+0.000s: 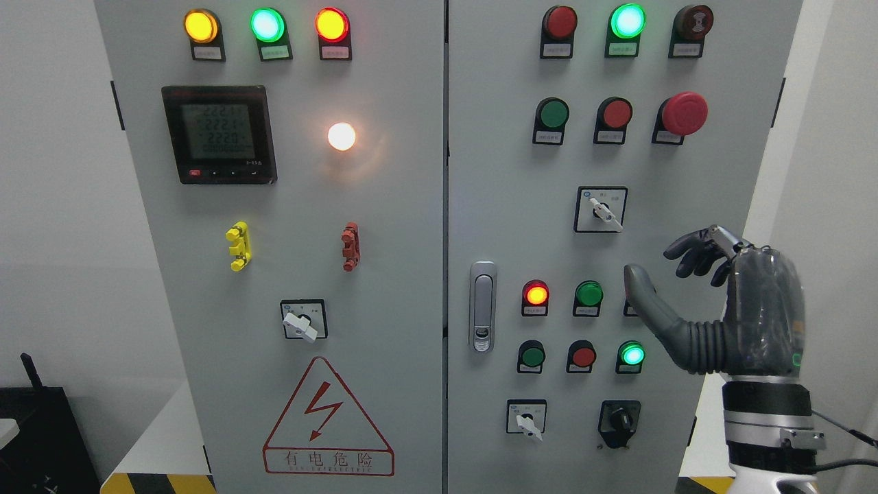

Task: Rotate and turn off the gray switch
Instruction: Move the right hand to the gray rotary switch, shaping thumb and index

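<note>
My right hand (713, 302) rises from the lower right corner, held up before the right door (686, 171) of the grey cabinet, close to that door's outer edge. It grasps nothing — the thumb (648, 302) juts out to the left and the dark fingers (693, 254) curl loosely above the palm. The thumb tip lies over the row of small lamps, just right of the green lamp (588, 293) and hiding most of a third fitting there.

Three grey rotary switches show. The nearest to me is the upper gray switch (602, 209) on the right door, its white handle slanting down to the right; it sits above and left of my fingers, apart from them, with bare panel between. A second one (527, 417) is low on the same door, beside a black knob (619, 420), below my thumb. A third (302, 320) is on the left door (384, 288), well apart. Which one the task means I cannot tell.

To my right the cabinet ends and plain wall (837, 171) begins. A red mushroom button (682, 113) stands out above my fingers, and the door latch (483, 307) lies far to my left beside the centre seam.
</note>
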